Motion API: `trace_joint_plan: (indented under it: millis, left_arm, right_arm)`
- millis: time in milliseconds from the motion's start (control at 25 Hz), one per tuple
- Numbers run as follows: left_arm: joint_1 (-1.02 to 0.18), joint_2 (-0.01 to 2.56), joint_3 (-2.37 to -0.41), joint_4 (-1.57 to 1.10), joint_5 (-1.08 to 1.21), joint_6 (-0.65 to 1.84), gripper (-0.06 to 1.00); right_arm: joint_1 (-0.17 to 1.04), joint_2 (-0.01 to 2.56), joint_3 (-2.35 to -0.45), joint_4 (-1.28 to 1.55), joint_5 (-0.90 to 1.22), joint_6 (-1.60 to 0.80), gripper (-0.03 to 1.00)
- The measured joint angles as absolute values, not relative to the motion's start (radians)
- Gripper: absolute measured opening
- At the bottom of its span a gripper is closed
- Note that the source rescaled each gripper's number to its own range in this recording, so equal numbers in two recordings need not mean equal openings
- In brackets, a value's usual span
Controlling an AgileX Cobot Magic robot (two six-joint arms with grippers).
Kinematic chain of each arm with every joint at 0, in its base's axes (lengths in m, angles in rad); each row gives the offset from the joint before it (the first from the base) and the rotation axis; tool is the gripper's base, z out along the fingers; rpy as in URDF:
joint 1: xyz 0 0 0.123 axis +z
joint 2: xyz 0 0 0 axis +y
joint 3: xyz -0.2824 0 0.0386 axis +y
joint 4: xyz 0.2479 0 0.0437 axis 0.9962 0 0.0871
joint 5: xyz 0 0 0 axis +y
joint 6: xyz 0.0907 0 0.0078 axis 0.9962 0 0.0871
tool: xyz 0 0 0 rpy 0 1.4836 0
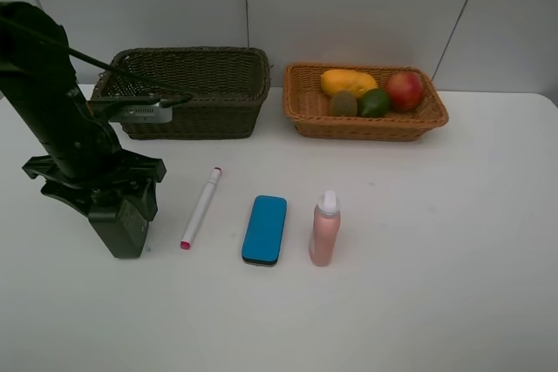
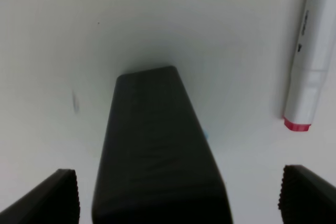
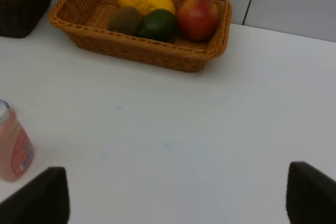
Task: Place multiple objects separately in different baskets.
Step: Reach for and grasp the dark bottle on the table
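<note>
The left gripper (image 2: 181, 198) stands spread around the dark bottle (image 2: 157, 145), with the marker (image 1: 201, 207) at its 3 o'clock. The right gripper (image 3: 173, 198) hangs spread, empty. Four fruits (image 1: 347, 82) lie in the orange-tan basket (image 1: 366, 128).

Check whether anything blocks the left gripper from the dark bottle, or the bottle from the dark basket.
Nothing visible does. The left gripper is open with the dark bottle between its fingers. No object shows between the bottle and the dark basket behind it; the marker lies off to the side, apart.
</note>
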State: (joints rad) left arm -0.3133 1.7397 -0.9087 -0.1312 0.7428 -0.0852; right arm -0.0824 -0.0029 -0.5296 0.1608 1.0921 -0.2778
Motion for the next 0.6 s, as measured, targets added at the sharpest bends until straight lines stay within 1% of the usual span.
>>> trace_joint_plan:
  millis: [480,520,600]
  left_arm:
    - [-0.313,1.74,-0.909,-0.094,0.746,-0.085,0.99]
    - [-0.313,1.74,-0.909,-0.087,0.746,-0.09,0.98]
    - [-0.313,1.74,-0.909,-0.083,0.746,-0.108,0.91]
  right_arm:
    - [-0.082,-0.003,-0.53,0.161,1.092,-0.278,1.0]
    - [-0.082,-0.003,-0.53,0.161,1.092,-0.278,1.0]
    - [-0.082,-0.003,-0.53,0.161,1.092,-0.278,1.0]
